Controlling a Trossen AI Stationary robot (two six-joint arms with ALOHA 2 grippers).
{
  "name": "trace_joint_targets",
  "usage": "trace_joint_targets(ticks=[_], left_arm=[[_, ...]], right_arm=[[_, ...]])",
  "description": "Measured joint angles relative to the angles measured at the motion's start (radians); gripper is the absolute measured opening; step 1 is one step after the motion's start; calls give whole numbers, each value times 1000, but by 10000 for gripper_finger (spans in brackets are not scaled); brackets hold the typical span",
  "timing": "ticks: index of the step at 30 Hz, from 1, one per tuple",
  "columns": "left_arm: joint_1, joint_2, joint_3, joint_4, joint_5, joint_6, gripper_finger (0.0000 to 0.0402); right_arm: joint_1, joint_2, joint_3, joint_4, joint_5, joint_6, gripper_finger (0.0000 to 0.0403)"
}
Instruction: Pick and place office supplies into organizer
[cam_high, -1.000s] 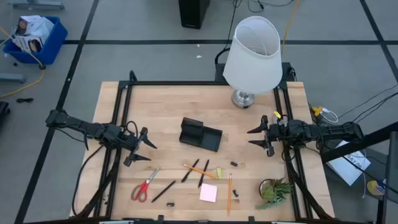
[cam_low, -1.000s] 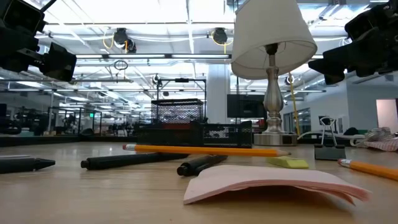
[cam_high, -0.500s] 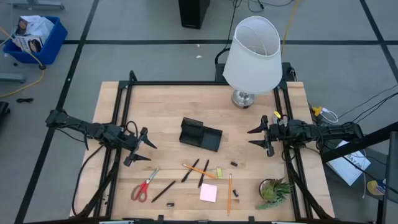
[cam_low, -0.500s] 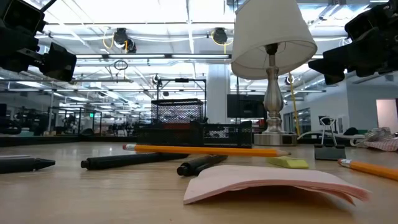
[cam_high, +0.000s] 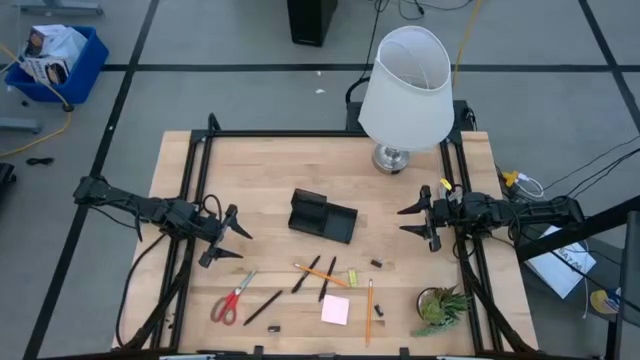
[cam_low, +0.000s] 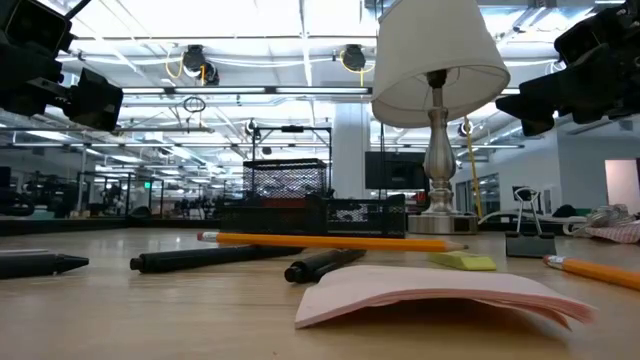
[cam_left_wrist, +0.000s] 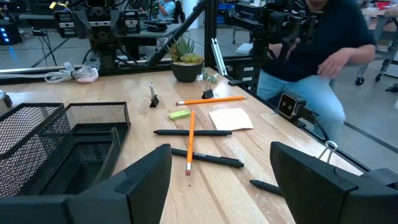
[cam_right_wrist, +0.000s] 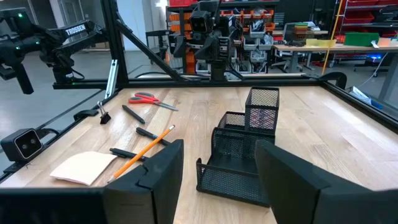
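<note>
The black mesh organizer (cam_high: 322, 216) stands on its base mid-table. Nearer the front edge lie red-handled scissors (cam_high: 232, 299), black pens (cam_high: 306, 273) (cam_high: 263, 307), orange pencils (cam_high: 320, 275) (cam_high: 369, 312), a pink sticky-note pad (cam_high: 335, 310), a yellow-green eraser (cam_high: 352, 277) and a small black clip (cam_high: 377, 264). My left gripper (cam_high: 243, 245) hovers open left of the organizer (cam_left_wrist: 62, 137), above the table. My right gripper (cam_high: 400, 221) hovers open to its right, facing the organizer (cam_right_wrist: 242, 149). Neither has anything between its fingers.
A white-shaded lamp (cam_high: 405, 90) stands at the table's far side and a small potted plant (cam_high: 441, 305) at the near right corner. A black frame (cam_high: 300, 134) runs along the table's edges. A seated person (cam_left_wrist: 323, 56) shows beyond the table in the left wrist view.
</note>
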Motion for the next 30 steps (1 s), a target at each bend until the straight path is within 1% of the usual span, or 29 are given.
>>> trace_joint_targets(ticks=[17,22,24,27,30], left_arm=[[0,0,0,0,0,0,274],[0,0,0,0,0,0,274],[0,0,0,0,0,0,274],[0,0,0,0,0,0,274],[0,0,0,0,0,0,273]], right_arm=[[0,0,0,1,0,0,194],[0,0,0,40,0,5,194],[0,0,0,59,0,68,194],[0,1,0,91,1,216,194],[0,2,0,152,4,277,194]])
